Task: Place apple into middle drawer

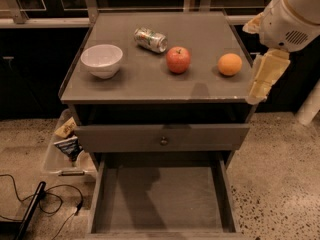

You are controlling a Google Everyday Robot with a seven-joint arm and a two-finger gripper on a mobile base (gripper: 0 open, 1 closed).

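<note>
The red apple [178,60] with yellowish patches stands upright on the grey cabinet top [145,81], right of centre. The middle drawer [160,199] is pulled out below, and its bare flat floor shows with nothing in it. My gripper [261,86] is cream-coloured and hangs from the white arm [295,14] at the cabinet top's right edge. It is to the right of the orange and well right of the apple, touching neither and holding nothing I can see.
An orange [230,64] sits right of the apple, a lying can [150,39] behind it, and a white bowl [102,60] at the left. A drawer front with a round knob [163,140] is above the open drawer. A bin with packets [67,144] and cables [45,199] are on the floor at the left.
</note>
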